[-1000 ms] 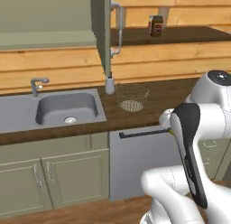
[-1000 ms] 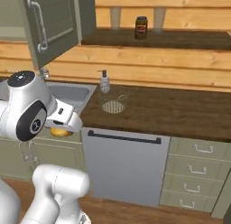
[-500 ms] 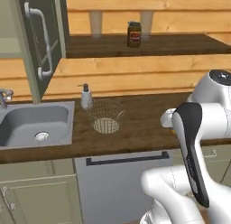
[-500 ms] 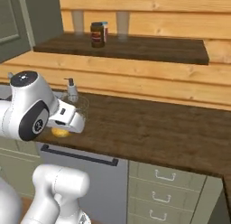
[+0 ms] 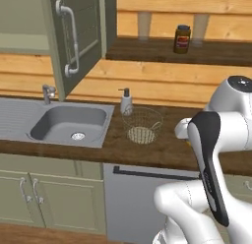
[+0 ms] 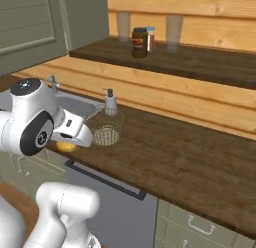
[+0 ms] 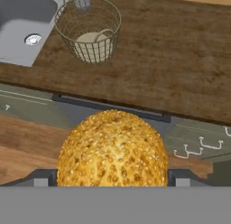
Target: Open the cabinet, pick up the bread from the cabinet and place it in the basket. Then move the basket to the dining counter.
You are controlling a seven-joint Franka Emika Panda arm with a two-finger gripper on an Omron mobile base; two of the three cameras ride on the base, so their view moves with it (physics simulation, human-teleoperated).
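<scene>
My gripper point(image 7: 113, 175) is shut on the bread point(image 7: 113, 148), a seeded golden bun that sits large at the bottom of the hand view. In the right base view the bread point(image 6: 66, 146) peeks out under the hand, in front of the counter's edge. The wire basket point(image 7: 90, 31) stands upright on the dark worktop beyond it, beside the sink; the basket point(image 5: 142, 125) holds nothing. The wall cabinet's door point(image 5: 78, 36) stands swung open above the sink. The dining counter is out of view.
A soap dispenser point(image 5: 126, 101) stands right behind the basket. The grey sink point(image 5: 69, 124) with its faucet point(image 5: 47, 93) lies to the left. A dark jar point(image 5: 182, 39) stands on the wooden shelf. A dishwasher front with a dark handle point(image 5: 152, 173) runs below the counter edge.
The whole picture has shifted in both base views, so the base has moved along the counter. The bun stays held in my gripper, and the basket has not moved on the worktop.
</scene>
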